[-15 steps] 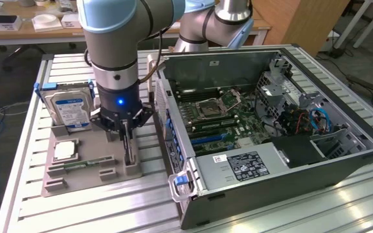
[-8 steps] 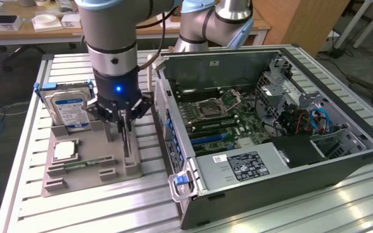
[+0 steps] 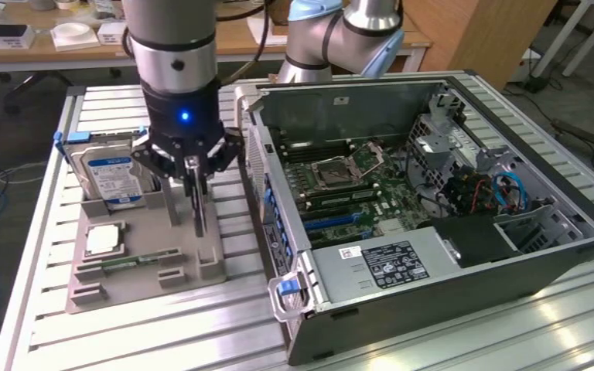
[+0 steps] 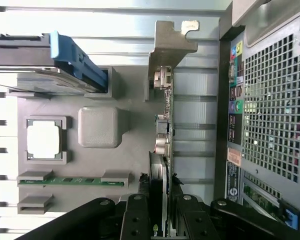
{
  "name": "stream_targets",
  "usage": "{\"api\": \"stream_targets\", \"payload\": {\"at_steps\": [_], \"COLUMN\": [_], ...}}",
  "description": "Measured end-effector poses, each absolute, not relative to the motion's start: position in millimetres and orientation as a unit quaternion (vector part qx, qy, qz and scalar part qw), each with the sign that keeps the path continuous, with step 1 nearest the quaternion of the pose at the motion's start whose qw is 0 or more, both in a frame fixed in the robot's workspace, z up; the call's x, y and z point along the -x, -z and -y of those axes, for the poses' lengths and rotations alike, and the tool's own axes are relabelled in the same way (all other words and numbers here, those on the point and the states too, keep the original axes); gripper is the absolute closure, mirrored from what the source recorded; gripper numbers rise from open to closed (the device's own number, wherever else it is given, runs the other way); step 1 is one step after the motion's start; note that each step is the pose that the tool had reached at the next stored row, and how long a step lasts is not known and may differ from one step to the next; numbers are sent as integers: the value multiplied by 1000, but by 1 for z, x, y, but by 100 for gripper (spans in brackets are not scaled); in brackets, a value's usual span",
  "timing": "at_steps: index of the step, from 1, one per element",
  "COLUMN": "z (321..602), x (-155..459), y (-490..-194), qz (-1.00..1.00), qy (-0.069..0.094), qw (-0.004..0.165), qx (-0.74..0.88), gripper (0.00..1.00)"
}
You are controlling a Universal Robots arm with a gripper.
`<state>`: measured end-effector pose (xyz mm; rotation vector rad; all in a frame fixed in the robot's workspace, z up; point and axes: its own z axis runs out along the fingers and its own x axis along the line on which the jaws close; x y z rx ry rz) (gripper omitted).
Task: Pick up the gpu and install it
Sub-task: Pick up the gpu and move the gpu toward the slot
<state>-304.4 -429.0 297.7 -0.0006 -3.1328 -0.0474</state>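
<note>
1. Gripping the thin, dark green-black circuit-board gpu (image 3: 201, 212) by its upper edge, the black two-finger gripper (image 3: 196, 184) has its jaws clenched on the card. The card stands upright over the grey plastic parts tray (image 3: 142, 282), beside the open dark metal computer case (image 3: 431, 301).
2. The hold is narrow, so a quick swing could pivot the card or let it slip.
3. The pictures do not show whether the card's lower edge is clear of the tray. Its silver end bracket (image 4: 171, 42) could snag there if the lift is tilted.
4. Sideways drift could knock the nearby silver hard drive with the blue-white label (image 3: 111, 174).
</note>
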Motion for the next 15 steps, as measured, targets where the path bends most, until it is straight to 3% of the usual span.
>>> {"api": "stream_targets", "payload": {"at_steps": [15], "z": [429], "x": [304], "y": [-366], "qz": [1000], "qy": [15], "qw": [4], "qx": [0], "gripper": [74]}}
